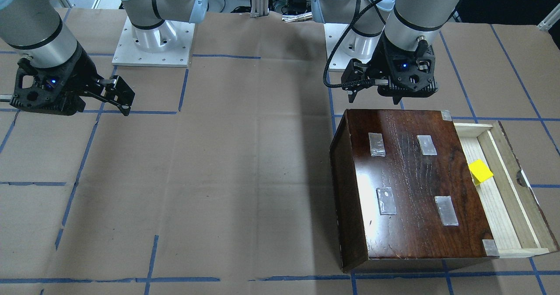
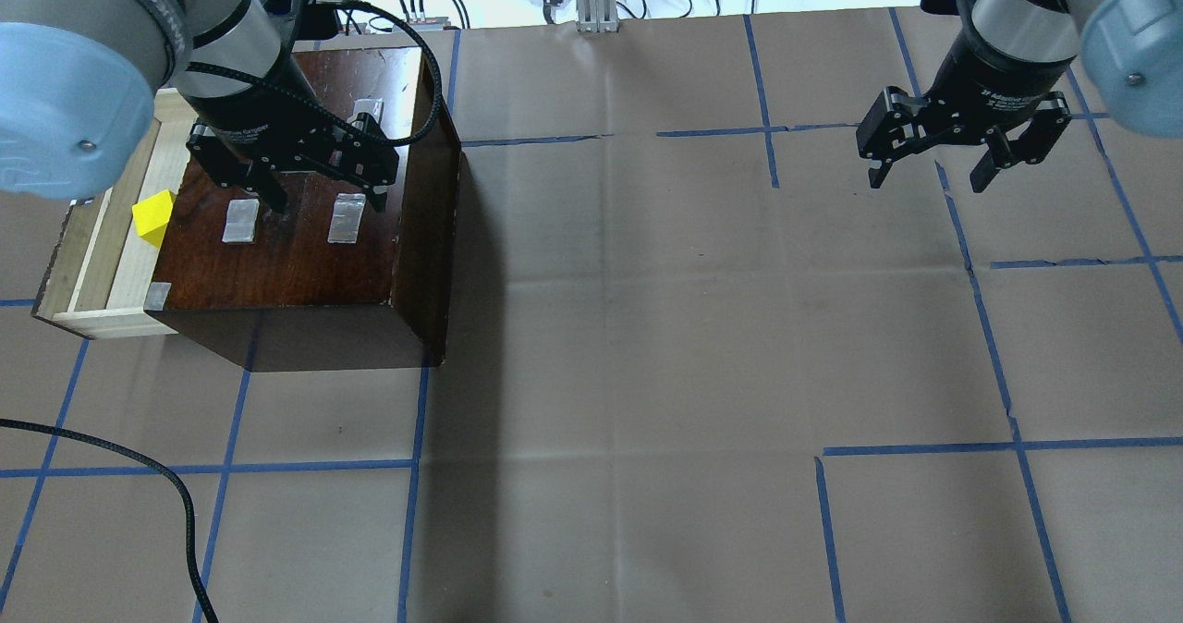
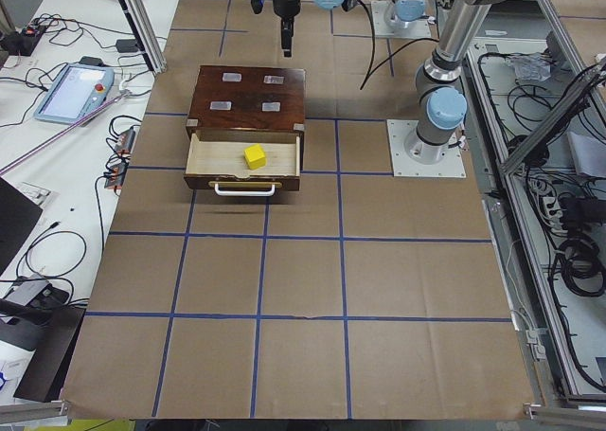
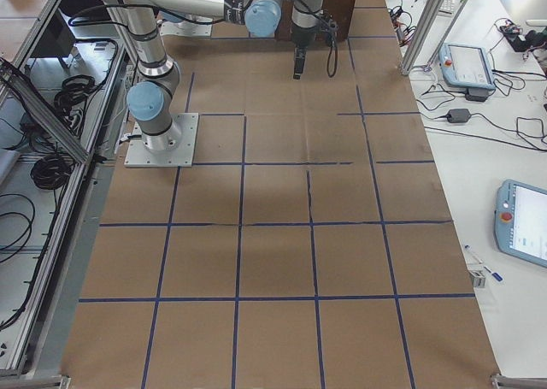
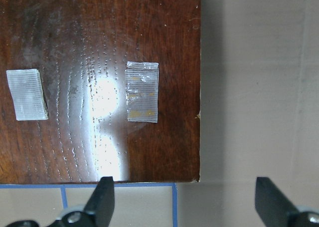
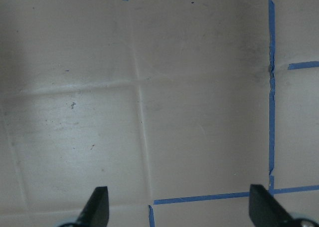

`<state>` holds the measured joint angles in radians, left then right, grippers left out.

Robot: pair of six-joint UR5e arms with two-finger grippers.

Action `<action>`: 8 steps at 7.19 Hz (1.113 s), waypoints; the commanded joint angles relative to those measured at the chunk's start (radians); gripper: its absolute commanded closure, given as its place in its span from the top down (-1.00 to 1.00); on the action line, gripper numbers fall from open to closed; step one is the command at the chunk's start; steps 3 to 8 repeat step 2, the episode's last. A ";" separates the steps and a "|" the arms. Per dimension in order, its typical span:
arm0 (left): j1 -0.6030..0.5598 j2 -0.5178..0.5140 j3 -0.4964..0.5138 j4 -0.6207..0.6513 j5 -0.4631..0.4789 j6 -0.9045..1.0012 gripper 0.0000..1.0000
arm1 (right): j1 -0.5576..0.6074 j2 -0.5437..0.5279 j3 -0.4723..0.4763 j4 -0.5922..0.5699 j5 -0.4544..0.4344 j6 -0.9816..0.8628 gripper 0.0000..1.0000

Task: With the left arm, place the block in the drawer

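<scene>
Okay, your small yellow cube block (image 1: 480,171) sits in the pale raw-wood drawer (image 1: 496,209) (dark glossy box (image 1: 407,185) beside); left tool (image 2: 325,200) spread, empty.

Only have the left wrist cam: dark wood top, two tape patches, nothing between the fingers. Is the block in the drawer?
Observer: Yes. The block lies inside the drawer, which is pulled out of the box.
Operator: Where's the gripper relative to it?
Observer: The left gripper hangs open above the box near its robot-side edge, well apart from the block.
Operator: Right arm in the way?
Observer: No. The right gripper is open and holds nothing, over the bare table far from the box.
</scene>
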<state>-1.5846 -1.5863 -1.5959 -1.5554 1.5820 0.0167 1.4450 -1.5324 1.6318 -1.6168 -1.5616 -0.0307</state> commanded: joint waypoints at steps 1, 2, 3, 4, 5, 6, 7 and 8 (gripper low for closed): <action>0.000 -0.003 0.004 0.000 0.000 0.000 0.97 | 0.000 0.000 -0.001 0.000 0.000 0.000 1.00; 0.000 -0.004 0.005 0.000 0.000 0.000 0.97 | 0.000 0.000 0.000 0.000 0.000 0.000 1.00; 0.000 -0.004 0.005 0.000 0.000 0.000 0.97 | 0.000 0.000 0.000 0.000 0.000 0.000 1.00; 0.000 -0.004 0.005 0.000 0.000 0.000 0.97 | 0.000 0.000 0.000 0.000 0.000 0.000 1.00; 0.000 -0.004 0.005 0.000 0.000 0.000 0.97 | 0.000 0.000 0.000 0.000 0.000 0.000 1.00; 0.000 -0.004 0.005 0.000 0.000 0.000 0.97 | 0.000 0.000 0.000 0.000 0.000 0.000 1.00; 0.000 -0.004 0.005 0.000 0.000 0.000 0.97 | 0.000 0.000 0.000 0.000 0.000 0.000 1.00; 0.000 -0.004 0.005 0.000 0.000 0.000 0.97 | 0.000 0.000 0.000 0.000 0.000 0.000 1.00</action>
